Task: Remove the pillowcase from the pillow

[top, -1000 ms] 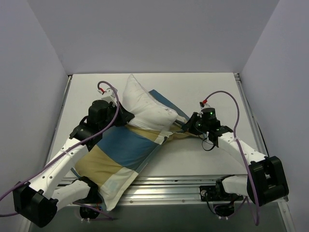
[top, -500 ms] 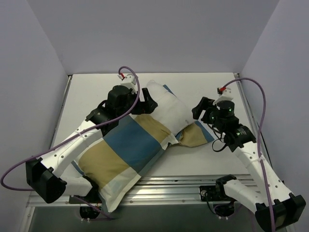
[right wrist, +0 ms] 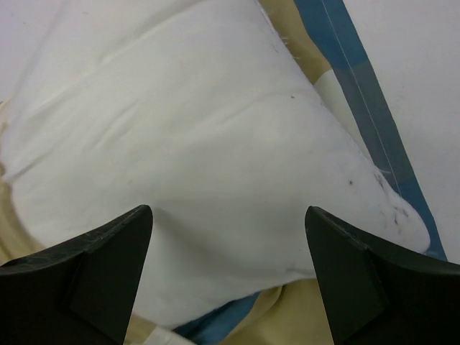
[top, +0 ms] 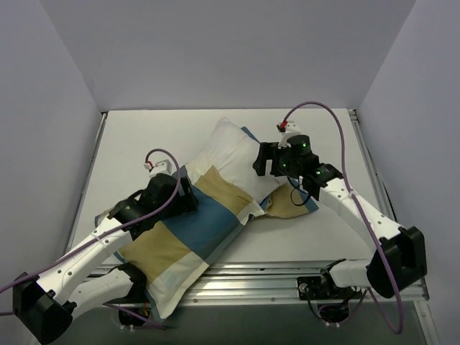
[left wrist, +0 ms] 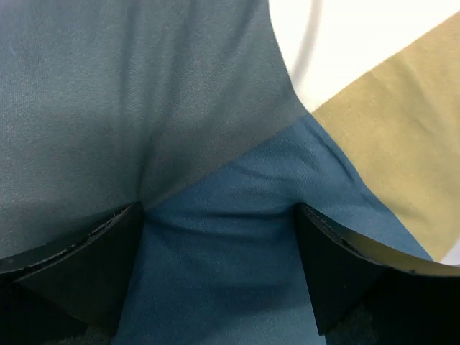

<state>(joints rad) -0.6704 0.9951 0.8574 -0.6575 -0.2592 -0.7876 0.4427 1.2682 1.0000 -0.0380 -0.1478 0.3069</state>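
Left pincer (left wrist: 218,215), spread, bears on the pillowcase (top: 208,223) blue block left of centre, likely anchoring it, while right pincer (right wrist: 228,215), spread too, poises over the bared pillow (top: 230,154) mid-frame.

A white bench (top: 136,133) fills the top view, closed in by plain pale walls at 9 o'clock (top: 39,144), 12 o'clock (top: 230,50) and 3 o'clock (top: 424,108). Ribbed metal rails (top: 266,277) run along its 6 o'clock edge.

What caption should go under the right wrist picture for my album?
Open right gripper over the white pillow poking out of its pillowcase.
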